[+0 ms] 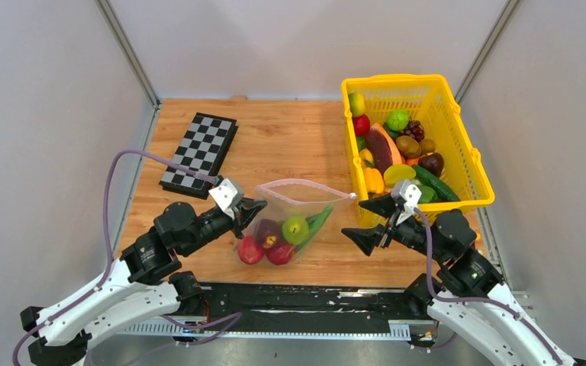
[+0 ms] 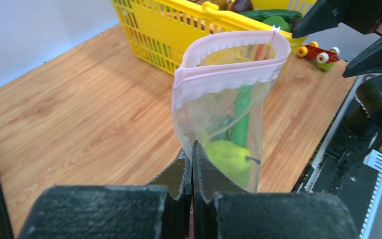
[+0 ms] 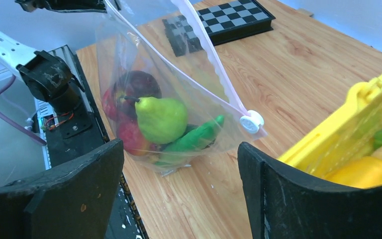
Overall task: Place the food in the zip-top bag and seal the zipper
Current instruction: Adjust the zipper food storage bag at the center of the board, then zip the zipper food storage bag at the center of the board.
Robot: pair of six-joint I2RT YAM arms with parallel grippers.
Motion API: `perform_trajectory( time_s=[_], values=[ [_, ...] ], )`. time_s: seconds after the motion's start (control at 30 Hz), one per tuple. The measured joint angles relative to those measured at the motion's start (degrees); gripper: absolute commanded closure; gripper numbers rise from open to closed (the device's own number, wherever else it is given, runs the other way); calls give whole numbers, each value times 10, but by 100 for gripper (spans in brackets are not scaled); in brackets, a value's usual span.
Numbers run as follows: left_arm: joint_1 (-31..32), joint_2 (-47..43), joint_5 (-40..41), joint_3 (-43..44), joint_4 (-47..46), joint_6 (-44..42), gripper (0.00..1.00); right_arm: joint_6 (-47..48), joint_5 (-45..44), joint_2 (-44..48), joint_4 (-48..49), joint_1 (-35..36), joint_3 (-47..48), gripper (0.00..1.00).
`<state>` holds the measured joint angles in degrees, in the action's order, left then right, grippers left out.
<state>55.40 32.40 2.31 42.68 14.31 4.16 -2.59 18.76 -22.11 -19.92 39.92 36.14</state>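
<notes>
left gripper [image 2: 193, 149] clamps the zip-top bag [image 2: 214, 117], right gripper [image 1: 356, 219] gapes open; a sloppy grab could shove the floppy zipper [image 2: 226, 74] away.

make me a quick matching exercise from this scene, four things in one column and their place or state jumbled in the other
Things:
1. left claw
2. right claw
3. green pear
4. chessboard

Place or state:
A. inside the zip-top bag
B. open, holding nothing
C. lying flat on the table, left of the bag
D. shut on the bag's side

Pairs: 1-D, 2-B, 3-A, 4-C
</notes>
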Motion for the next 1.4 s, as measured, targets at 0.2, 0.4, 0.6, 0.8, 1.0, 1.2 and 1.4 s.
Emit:
perform_trajectory(
  time_s=[0.2,0.4,0.6,0.8,1.0,1.2,1.4],
  values=[
    [0,-56,23,-34,-1,0,100,-8,19,-54,61,0,-15,20],
    [0,-84,18,-35,5,0,100,-11,17,-104,158,0,-40,20],
    [0,-91,14,-35,14,0,100,-4,19,-144,203,0,-41,20],
    [0,-119,48,-35,23,5,100,23,55,-219,207,0,-3,20],
    [0,-160,73,-27,22,11,100,36,96,-261,189,0,10,18],
    [0,-157,44,18,31,11,100,36,124,-287,175,0,29,19],
    [0,-155,16,42,30,17,100,30,178,-286,217,-8,44,42]
  ],
)
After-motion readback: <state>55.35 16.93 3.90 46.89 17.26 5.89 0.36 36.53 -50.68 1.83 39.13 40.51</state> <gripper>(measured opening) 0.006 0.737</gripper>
